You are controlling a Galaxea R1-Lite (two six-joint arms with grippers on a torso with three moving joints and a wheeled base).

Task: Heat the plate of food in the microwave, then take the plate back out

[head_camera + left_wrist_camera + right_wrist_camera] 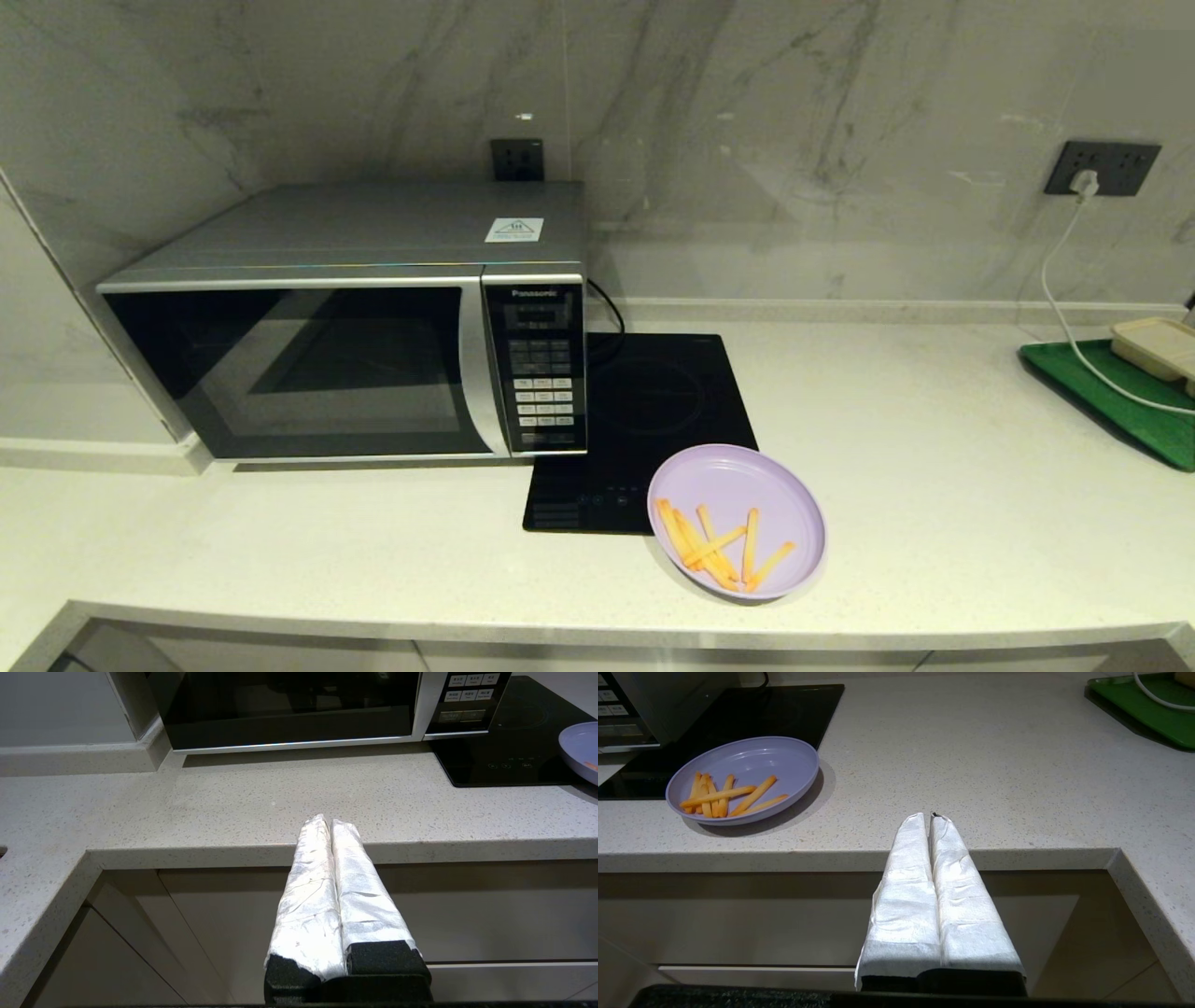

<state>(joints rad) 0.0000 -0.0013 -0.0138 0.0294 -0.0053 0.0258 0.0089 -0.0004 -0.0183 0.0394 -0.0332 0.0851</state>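
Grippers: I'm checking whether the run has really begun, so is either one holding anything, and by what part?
Nothing is held. The left gripper and right gripper are both shut and empty at the counter edge; the plate of food sits untouched.

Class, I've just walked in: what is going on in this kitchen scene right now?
Nothing is being handled. The plate of food sits on the counter, partly over the induction hob, beside the microwave, whose door is shut. The left gripper and right gripper are both shut and empty, parked at the counter's front edge.

soft even light, sharp focus
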